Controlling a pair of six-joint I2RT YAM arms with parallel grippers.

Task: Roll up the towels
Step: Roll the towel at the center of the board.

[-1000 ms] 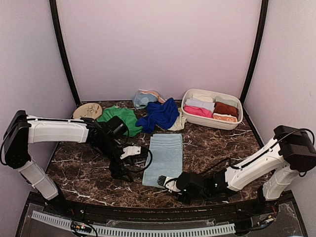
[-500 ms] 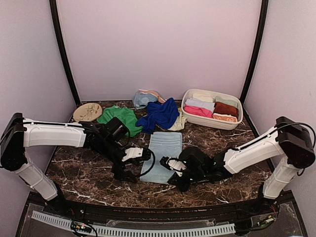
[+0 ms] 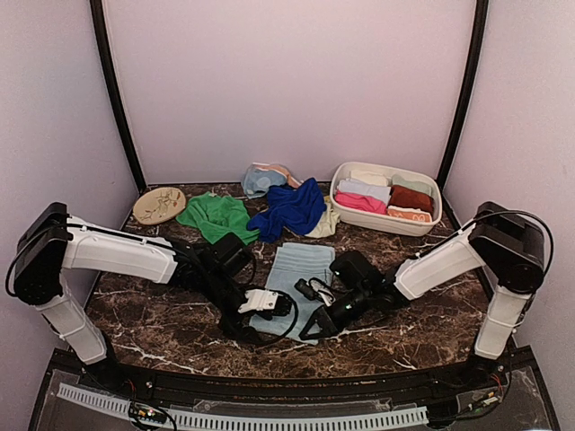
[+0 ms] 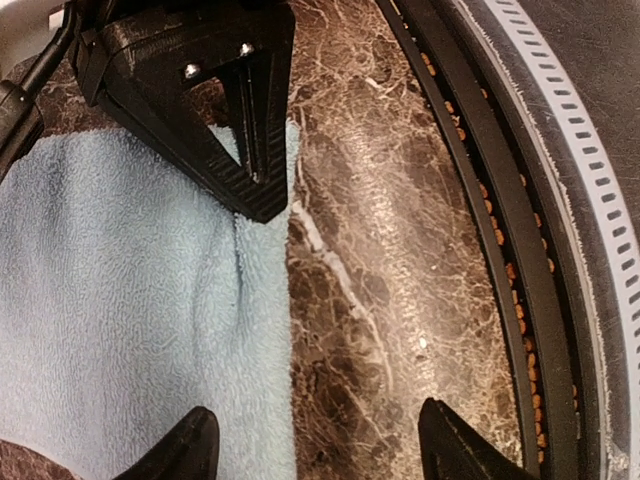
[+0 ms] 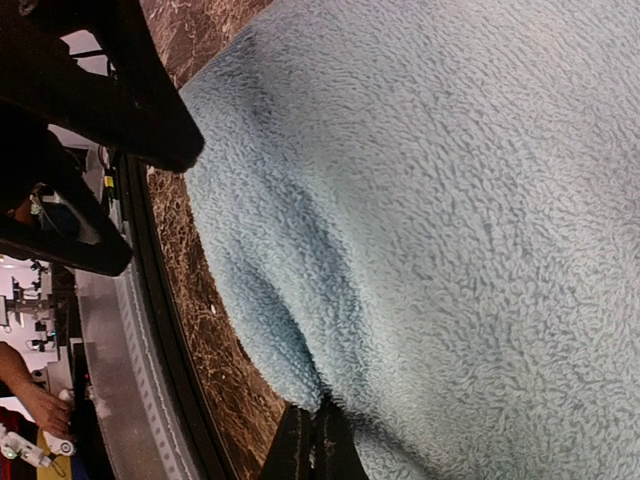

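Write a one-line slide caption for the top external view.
Left gripper and right gripper at the near edge of the light blue towel, basin of rolled towels behind.

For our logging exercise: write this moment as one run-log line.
step: starting roll | left pincer: open, straddling near edge of light blue towel | right pincer: shut on same edge

The light blue towel (image 5: 450,220) fills the view, an edge pinched in the right end effector (image 5: 310,445).
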